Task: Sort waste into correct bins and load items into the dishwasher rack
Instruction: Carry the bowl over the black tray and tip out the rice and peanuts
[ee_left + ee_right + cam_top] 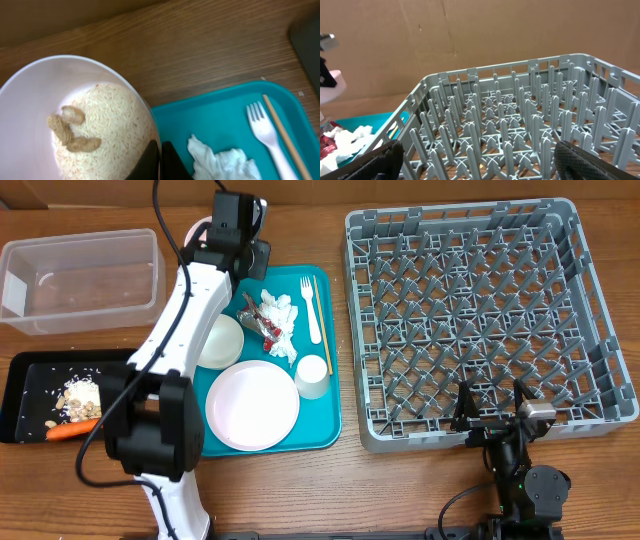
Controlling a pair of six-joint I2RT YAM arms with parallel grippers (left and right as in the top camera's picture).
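Wooden tabletop [175,45] lay under the small bowl [60,90], at the teal tray's [225,115] eleven o'clock, its rim pinched in my left claw [160,159]. Light, stiff, slick, I judged; loose rice scraps [105,125] wanted level carrying.

Grey dishwasher rack [520,125] ahead of wide-spread tool [485,162], teal tray [367,122] at left.

You have a teal tray [320,428] lying flat on the wood-grain surface [300,490], a little left of the middle, its longer sides running front to back. Its corners are rounded and its rim is raised. Behind the surface, your right wrist view shows a plain brown cardboard wall [470,30] with a faint vertical crease.
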